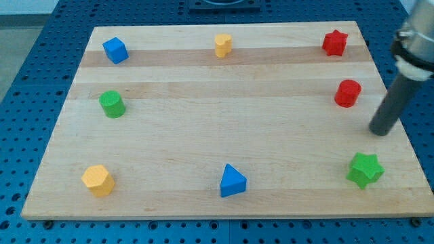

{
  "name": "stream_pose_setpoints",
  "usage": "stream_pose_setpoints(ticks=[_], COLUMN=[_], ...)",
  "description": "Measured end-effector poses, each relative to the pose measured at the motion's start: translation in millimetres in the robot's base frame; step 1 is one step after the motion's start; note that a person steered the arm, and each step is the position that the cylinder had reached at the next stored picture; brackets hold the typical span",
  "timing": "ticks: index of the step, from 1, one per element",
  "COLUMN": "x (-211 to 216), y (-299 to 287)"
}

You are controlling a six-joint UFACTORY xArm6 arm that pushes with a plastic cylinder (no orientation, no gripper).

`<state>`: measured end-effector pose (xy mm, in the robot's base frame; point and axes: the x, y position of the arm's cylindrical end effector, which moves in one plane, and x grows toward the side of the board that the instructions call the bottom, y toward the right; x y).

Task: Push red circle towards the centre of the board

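Camera view shows my tip resting on the bench near the view's right edge, just right of and slightly below the red circle, not touching it. I carry no pincer, only this dark rod. A red star sits above the circle; a green star lies below my tip.

My tip rests low, rod tilted toward the view's upper right.
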<state>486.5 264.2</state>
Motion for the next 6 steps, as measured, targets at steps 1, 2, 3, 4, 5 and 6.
stream_pose_setpoints(ticks=[1, 2, 3, 4, 5, 6], x=[0, -51, -63, -63, -63, -63], y=[0, -2, -3, -4, -37, -84])
